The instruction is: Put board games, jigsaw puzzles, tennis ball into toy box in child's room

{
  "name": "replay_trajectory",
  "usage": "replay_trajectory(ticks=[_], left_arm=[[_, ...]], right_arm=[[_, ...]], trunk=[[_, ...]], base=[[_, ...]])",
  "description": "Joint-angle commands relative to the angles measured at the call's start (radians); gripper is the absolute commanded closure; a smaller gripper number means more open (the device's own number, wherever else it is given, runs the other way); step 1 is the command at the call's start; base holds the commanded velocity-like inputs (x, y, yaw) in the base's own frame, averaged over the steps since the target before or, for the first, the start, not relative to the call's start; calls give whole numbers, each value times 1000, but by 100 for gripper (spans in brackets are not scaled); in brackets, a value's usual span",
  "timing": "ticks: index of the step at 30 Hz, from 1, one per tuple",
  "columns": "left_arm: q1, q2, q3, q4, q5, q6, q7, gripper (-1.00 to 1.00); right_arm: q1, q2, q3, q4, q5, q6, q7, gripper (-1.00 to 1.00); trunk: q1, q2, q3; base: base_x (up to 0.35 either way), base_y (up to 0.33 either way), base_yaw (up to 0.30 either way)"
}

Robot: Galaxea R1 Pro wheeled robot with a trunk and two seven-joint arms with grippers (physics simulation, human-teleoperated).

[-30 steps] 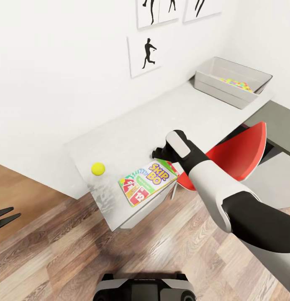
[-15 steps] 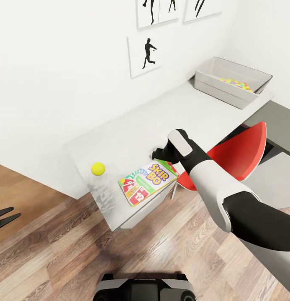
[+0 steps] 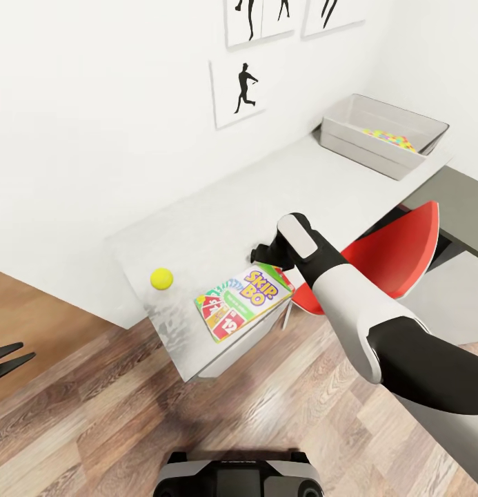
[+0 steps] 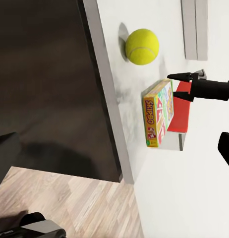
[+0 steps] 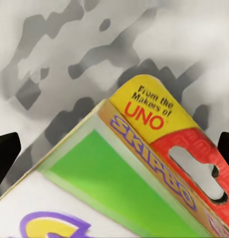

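Right wrist view: my right gripper [image 5: 114,148] is hovering wide open over the flat, colourful Skip-Bo game box [image 3: 243,300], lying near the light grey table's [image 3: 218,221] edge, just beside the fuzzy yellow-green tennis ball [image 3: 161,278].

right arm [image 3: 363,324]: glossy white shell segments, black upper sleeve, black joint bands
right wrist [image 3: 299,241]: rounded black housing, pale grey oval panel on top
right gripper [image 3: 261,250]: black, slim tapered fingers [image 4: 181,76]
left gripper [image 3: 7,360]: two thin black pointed fingers
base [image 3: 239,475]: dark grey-black rounded body, light grey trim, glossy black centre panel
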Motion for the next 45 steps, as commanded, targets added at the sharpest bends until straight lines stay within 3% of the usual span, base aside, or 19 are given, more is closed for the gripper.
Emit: replay_trajectory(ticks=[1, 11, 22, 33, 34, 45], left_arm=[[0, 0, 0, 0, -1, 11, -4, -100], [0, -4, 0, 0, -1, 11, -4, -100], [0, -4, 0, 0, -1, 11, -4, -100], [0, -4, 0, 0, -1, 11, -4, -100], [0, -4, 0, 0, -1, 11, -4, -100], [0, -4, 0, 0, -1, 11, -4, -100]], right_arm=[[-1, 0, 2, 0, -6, 1, -10, -100], [-1, 0, -15, -2, -36, 4, -16, -100], [-1, 0, -18, 2, -41, 9, -18, -100], [-3, 0, -18, 22, -64, 44, -30, -100], [-4, 0, -18, 24, -98, 51, -30, -100], [-25, 0, -18, 25, -101, 102, -31, -100]], trunk=[[1, -2, -1], [1, -2, -1], [1, -2, -1], [1, -2, -1], [1, -2, -1], [1, -2, -1]], base=[[0, 0, 0], [0, 0, 0], [0, 0, 0], [0, 0, 0], [0, 0, 0], [0, 0, 0]])
